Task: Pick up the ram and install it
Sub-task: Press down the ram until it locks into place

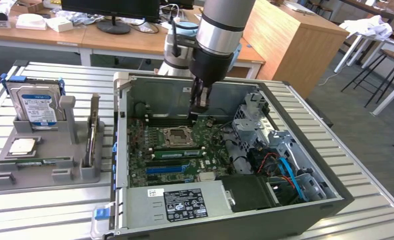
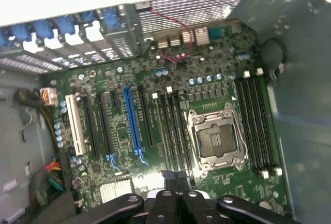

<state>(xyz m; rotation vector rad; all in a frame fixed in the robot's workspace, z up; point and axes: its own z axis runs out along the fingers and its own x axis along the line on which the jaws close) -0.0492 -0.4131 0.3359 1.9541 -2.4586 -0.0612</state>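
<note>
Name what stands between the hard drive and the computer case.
Exterior view: a grey post and an upright thin board stand between hard drive and computer case.

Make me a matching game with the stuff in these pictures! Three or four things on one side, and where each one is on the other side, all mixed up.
Things:
1. hard drive
2. CPU chip
3. gripper
4. power supply

Places:
A. lying flat on the grey holder
B. above the motherboard inside the computer case
C. standing upright at the holder's back
D. at the case's near edge, with a black-and-white label

Pairs: 1-C, 2-A, 3-B, 4-D
</note>
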